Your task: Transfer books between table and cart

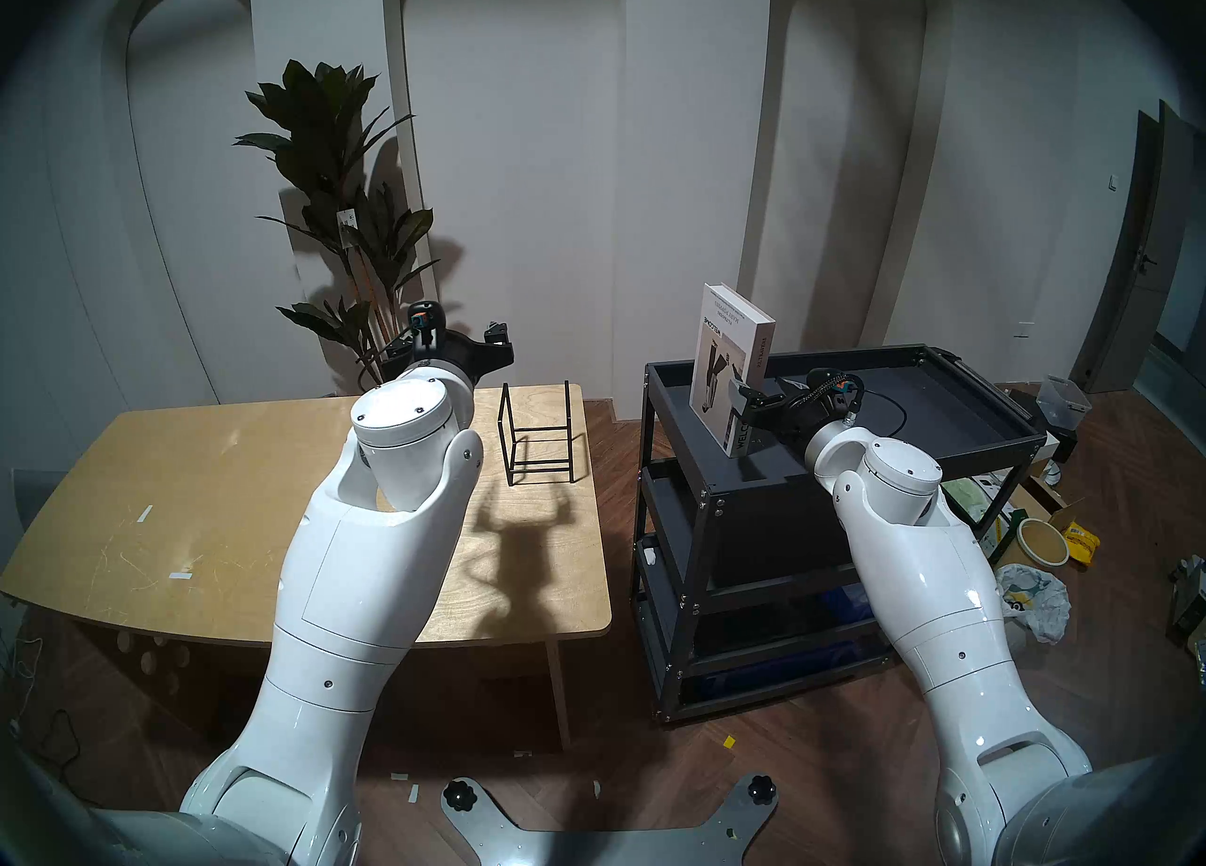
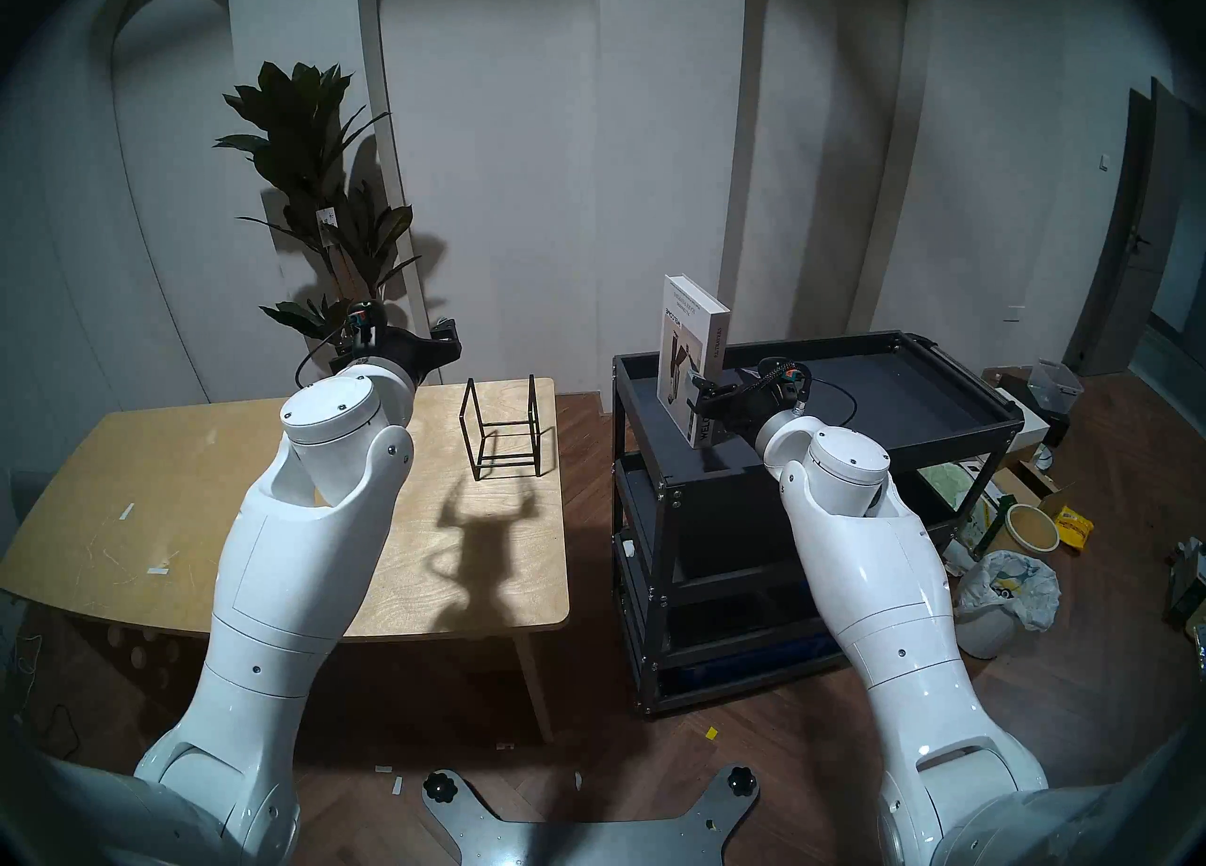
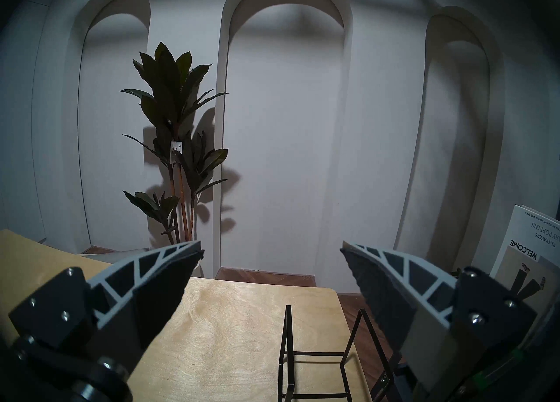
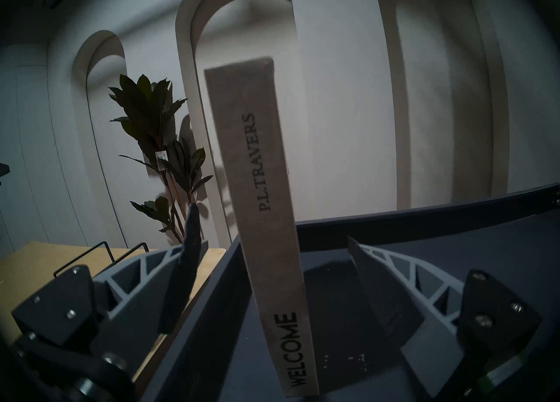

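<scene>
The white "WELCOME" book (image 1: pixel 724 349) stands on end at the left of the black cart's (image 1: pixel 848 354) top tray, spine toward me, tilted a little to the left. My right gripper (image 1: pixel 734 401) is open, with one finger on each side of the book's lower spine. In the right wrist view (image 4: pixel 272 225) gaps show between both fingers and the book (image 4: pixel 266 180). My left gripper (image 1: pixel 489 343) is open and empty, held above the far edge of the plywood table (image 1: pixel 196 486). The left wrist view (image 3: pixel 271 248) shows the book (image 3: pixel 527 256) at its right edge.
A black wire rack (image 1: pixel 538 434) stands on the table's far right corner, just left of the cart. A tall potted plant (image 1: pixel 339 193) is behind the table. Boxes, a tub and a plastic bag (image 1: pixel 1037 597) litter the floor right of the cart.
</scene>
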You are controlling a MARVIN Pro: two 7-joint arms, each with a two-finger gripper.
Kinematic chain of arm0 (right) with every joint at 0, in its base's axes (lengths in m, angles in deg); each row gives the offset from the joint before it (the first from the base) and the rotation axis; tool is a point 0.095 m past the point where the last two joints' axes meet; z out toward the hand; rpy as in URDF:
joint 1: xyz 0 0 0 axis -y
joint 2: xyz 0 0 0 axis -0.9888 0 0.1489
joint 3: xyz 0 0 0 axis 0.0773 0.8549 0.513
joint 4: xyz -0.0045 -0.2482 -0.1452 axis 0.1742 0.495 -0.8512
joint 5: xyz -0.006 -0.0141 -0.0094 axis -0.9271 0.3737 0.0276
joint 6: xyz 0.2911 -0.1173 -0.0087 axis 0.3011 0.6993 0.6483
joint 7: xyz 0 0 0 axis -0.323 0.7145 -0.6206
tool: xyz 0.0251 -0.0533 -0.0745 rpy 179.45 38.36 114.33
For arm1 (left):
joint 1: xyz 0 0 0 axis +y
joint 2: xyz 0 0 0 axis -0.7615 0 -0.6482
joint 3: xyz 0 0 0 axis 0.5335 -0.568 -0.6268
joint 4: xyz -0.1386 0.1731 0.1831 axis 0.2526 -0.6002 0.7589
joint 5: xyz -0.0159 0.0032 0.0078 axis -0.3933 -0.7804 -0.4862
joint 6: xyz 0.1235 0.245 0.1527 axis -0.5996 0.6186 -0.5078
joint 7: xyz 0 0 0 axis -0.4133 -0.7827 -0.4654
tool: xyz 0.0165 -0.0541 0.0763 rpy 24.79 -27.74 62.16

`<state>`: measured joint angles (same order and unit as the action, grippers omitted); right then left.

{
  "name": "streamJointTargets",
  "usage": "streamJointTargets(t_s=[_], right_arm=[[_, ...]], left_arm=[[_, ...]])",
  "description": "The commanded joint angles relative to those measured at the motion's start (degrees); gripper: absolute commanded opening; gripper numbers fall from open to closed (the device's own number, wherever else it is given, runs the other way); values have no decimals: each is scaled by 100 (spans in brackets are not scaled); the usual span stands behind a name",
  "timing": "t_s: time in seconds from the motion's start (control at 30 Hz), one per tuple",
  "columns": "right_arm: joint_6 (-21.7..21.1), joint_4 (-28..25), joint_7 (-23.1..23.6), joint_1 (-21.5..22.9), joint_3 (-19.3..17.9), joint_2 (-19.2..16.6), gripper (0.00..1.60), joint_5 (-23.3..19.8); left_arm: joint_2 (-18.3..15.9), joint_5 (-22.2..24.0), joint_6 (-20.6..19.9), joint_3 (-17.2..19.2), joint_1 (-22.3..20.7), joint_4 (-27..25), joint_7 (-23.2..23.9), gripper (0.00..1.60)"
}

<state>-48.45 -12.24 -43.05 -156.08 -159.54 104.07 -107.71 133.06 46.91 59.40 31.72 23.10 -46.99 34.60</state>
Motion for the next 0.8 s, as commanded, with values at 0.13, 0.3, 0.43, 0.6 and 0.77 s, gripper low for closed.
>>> streamJointTargets(t_s=[0.13, 0.3, 0.43, 0.6, 0.77], right_arm=[[163, -980, 120, -450, -311, -62, 160, -219], [211, -1301, 146, -608, -458, -79, 160, -290], [250, -1580, 175, -763, -526, -79, 160, -325], [298, -1959, 299, -1066, -539, -10, 160, -454], [391, -2376, 296, -1436, -460, 165, 160, -524]], left_arm=[[-84, 60, 92, 119, -20, -106, 155, 160], [-130, 81, 116, 185, 67, -148, 222, 160], [-163, 145, 195, 243, 161, -199, 306, 160], [-271, 169, 378, 287, 400, -292, 418, 160], [-384, 58, 796, 344, 720, -463, 458, 160]])
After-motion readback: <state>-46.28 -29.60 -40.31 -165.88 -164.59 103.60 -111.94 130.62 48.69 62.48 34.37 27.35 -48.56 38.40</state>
